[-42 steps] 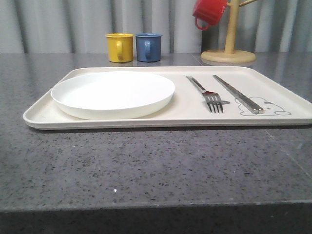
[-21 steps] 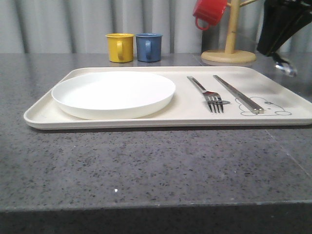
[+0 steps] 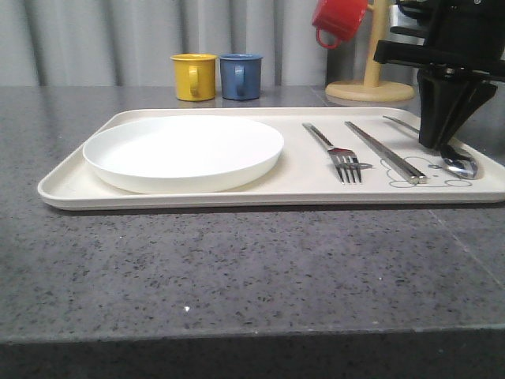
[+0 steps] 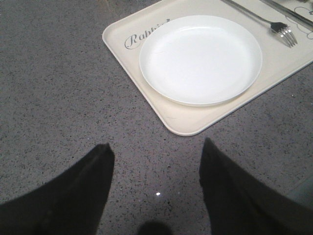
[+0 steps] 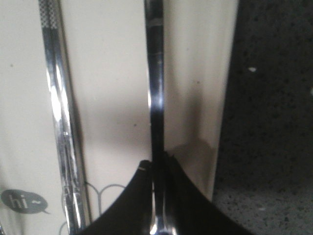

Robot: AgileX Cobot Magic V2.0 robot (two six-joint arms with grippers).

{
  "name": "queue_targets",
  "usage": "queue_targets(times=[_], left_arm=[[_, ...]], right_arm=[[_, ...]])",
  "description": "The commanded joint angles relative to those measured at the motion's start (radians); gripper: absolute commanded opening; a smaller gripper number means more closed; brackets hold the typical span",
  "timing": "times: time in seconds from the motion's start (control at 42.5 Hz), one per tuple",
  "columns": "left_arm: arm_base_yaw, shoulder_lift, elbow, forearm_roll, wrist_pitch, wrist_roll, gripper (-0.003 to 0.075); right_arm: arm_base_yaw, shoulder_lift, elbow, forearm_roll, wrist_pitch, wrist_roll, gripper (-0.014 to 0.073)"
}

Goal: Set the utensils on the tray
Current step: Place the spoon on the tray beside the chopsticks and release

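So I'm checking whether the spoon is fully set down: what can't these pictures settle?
- Front view: the right gripper hides the middle of the spoon, so contact with the tray is unclear.
- Right wrist view: the fingers cover the handle; release is unclear.
- Spoon bowl cut off there.

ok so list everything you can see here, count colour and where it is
tray: 1, cream, on the grey table
plate: 1, white, left part of tray
fork: 1, silver, on tray right of plate
chopsticks: 1 pair, silver, right of fork
spoon: 1, silver, tray's right end
mugs: yellow and blue behind tray; red hanging on wooden stand
table: 1, speckled grey
left gripper: black, open, over table beside tray
right gripper: black, shut on spoon
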Motion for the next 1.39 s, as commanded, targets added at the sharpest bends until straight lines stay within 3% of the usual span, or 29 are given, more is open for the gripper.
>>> queue_targets(times=[0.0,0.118,0.33,0.494,0.777,1.083,1.365], left_arm=[[-0.009,0.001,-0.024,0.000,-0.066,-0.010,0.0386],[-0.009,0.001,-0.024,0.000,-0.066,-0.010,0.0386],[-0.009,0.001,-0.024,0.000,-0.066,-0.010,0.0386],[-0.009,0.001,-0.024,0.000,-0.066,-0.010,0.0386],[-0.009,0.001,-0.024,0.000,-0.066,-0.010,0.0386],[-0.009,0.001,-0.024,0.000,-0.066,-0.010,0.0386],[-0.009,0.001,-0.024,0.000,-0.066,-0.010,0.0386]], right_arm=[[-0.003,-0.050,-0.031,0.000,0.060,0.007,0.0208],[-0.003,-0.050,-0.031,0.000,0.052,0.007,0.0321],[0.013,-0.123,-0.030,0.000,0.046,-0.063,0.0322],[0.103,-0.280,0.014,-0.002,-0.002,-0.157,0.0322],[0.270,-0.622,0.254,-0.058,-0.182,-0.182,0.0322],[0.271,-0.981,0.552,-0.092,-0.296,-0.182,0.0322],[0.269,-1.299,0.755,-0.117,-0.301,-0.181,0.0322]])
